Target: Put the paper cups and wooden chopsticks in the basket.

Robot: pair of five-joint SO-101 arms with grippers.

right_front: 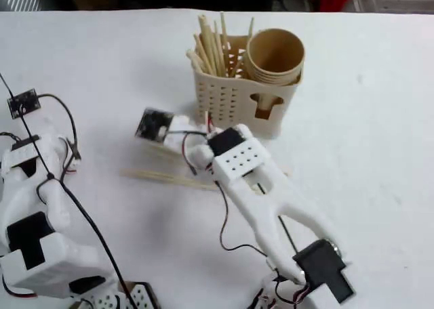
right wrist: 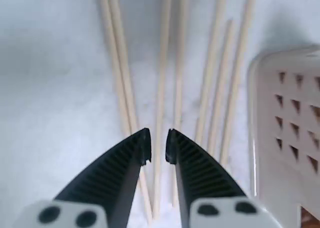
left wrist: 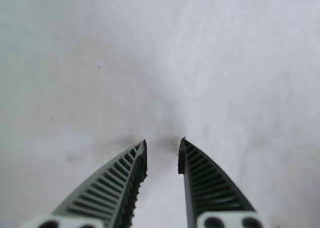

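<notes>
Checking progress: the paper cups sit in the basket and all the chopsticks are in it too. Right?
No. The paper cups are in the basket, but several chopsticks lie on the table by the right hand, as the right wrist view shows.

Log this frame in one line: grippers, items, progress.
right gripper: open, over loose chopsticks beside basket | left gripper: open, over bare table | in basket: paper cups, chopstick bundle | pending: loose chopsticks

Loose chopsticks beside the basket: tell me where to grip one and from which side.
Grip one chopstick mid-shaft, coming straight down from above with the right gripper, jaws across its length. They lie flat on the table, roughly parallel with narrow gaps, so probably pick one away from the basket wall.
</notes>
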